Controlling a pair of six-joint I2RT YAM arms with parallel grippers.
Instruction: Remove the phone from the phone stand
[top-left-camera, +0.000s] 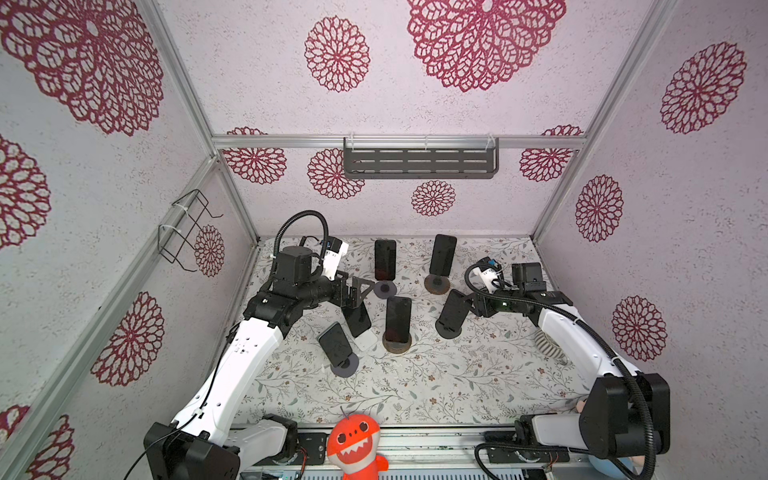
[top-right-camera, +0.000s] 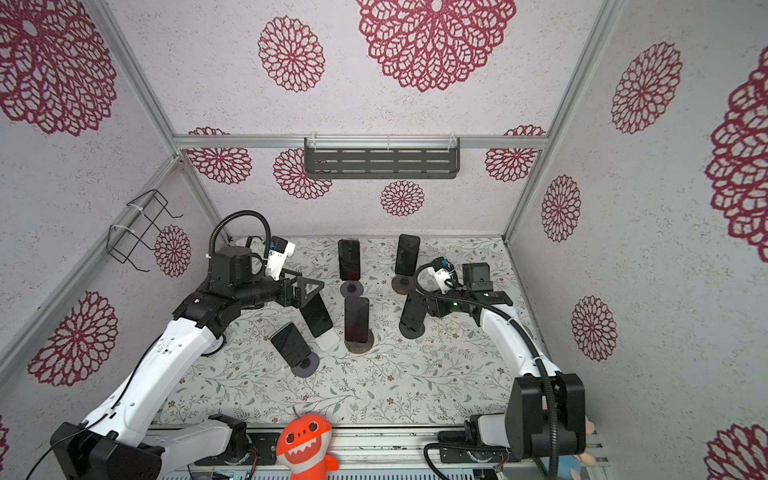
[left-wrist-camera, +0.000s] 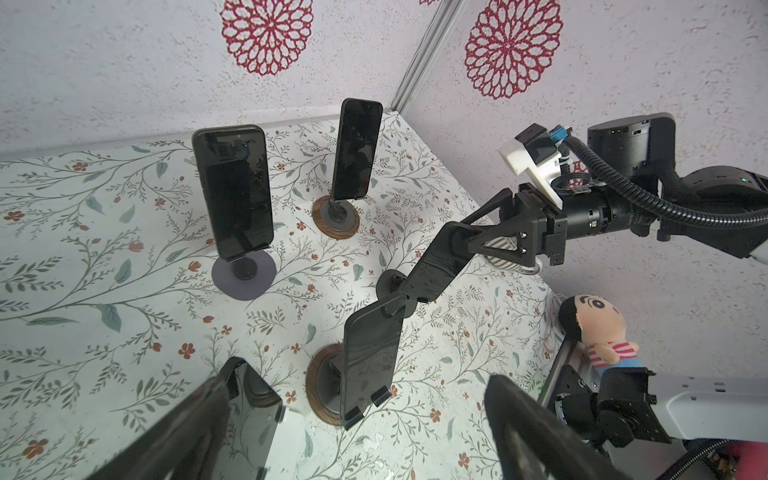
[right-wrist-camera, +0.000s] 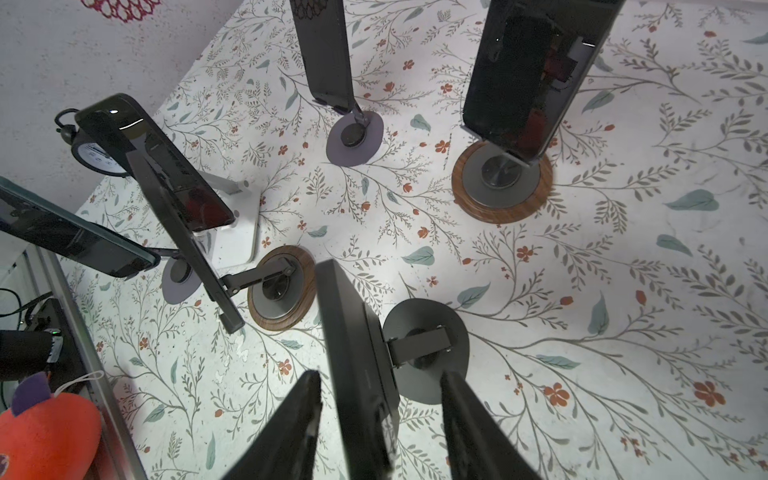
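The floral tabletop (top-left-camera: 415, 386) lay inside walls (top-left-camera: 457, 104) printed with red rosettes. On the left, my left gripper (top-left-camera: 356, 297) hung spread wide above the left phone (top-left-camera: 357, 318) on its white stand (top-left-camera: 368, 341), holding nothing. Past the middle phone (top-left-camera: 398, 318), the phone (top-left-camera: 453, 309) I was after leaned back on its dark stand (top-left-camera: 449, 331), well right of centre. My right gripper (top-left-camera: 468, 302) straddled its upper end, jaws narrowed, though the right wrist view showed a sliver of gap on either side. I judged I should close squarely on its front and back faces. Then I should lift along the phone's lean, clear of whatever lip held its lower edge, without dragging the stand or clipping the middle phone.
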